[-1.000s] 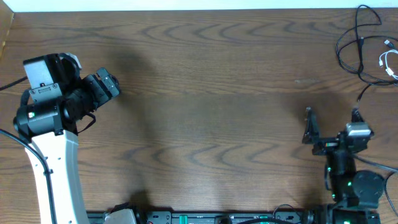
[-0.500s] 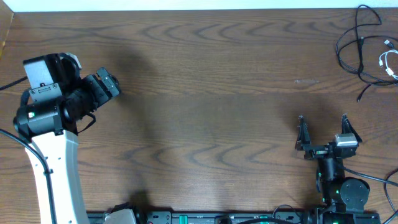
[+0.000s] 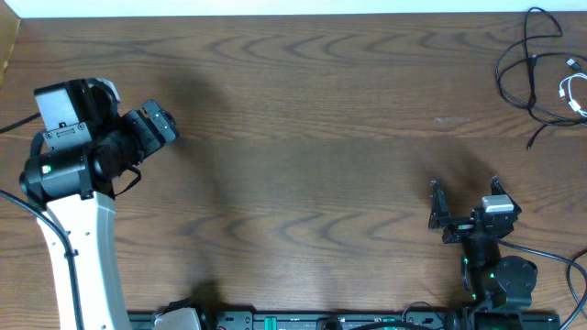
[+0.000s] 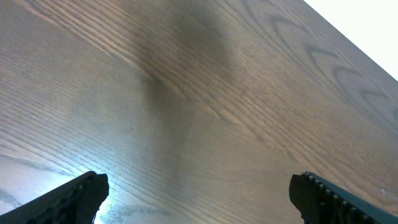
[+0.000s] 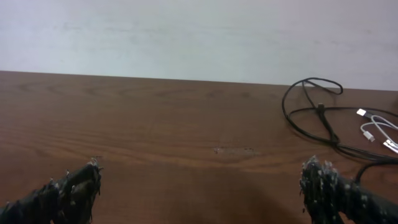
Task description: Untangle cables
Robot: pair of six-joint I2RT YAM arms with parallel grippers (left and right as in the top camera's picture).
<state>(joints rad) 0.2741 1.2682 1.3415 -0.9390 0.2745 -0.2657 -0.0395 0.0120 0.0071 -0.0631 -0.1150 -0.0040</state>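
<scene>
Overhead: dark brown wood-grain worktop [image 3: 303, 101] with 2 arms mounted at the near edge, 1 at the left side and 1 at the lower right.

Left gripper [image 4: 199, 183]: the 2 black fingers [image 4: 78, 196] sit at the bottom corners of the left wrist view. They are spread wide and released, with only wood grain and a soft shadow between them.

Right gripper [image 3: 465, 189]: the 2 black fingers [image 3: 437, 203] are also released and set wide apart, tips pointing toward the far edge. The right wrist view agrees, with 1 finger at each bottom corner and bare wood between. They touch neither cable.

Cables: both lie in the far right corner of the worktop, well apart from the right gripper and far from the left gripper.
- The long thin black cable [image 3: 500, 73] lies in loose loops that cross over themselves. Its black plug end [image 3: 530, 144] is on the near side of the loops.
- The shorter thin white cable [image 3: 564, 92] lies at the right edge, beside the black loops and partly cut off by the frame.
- In the right wrist view the black loops [image 5: 319, 107] are at the right, with the white cable [image 5: 378, 122] and its 2 small white plugs beside them. Black strands run close to the white cable; I cannot tell which lies on top.

A pale wall [image 5: 186, 31] stands behind the far edge.
</scene>
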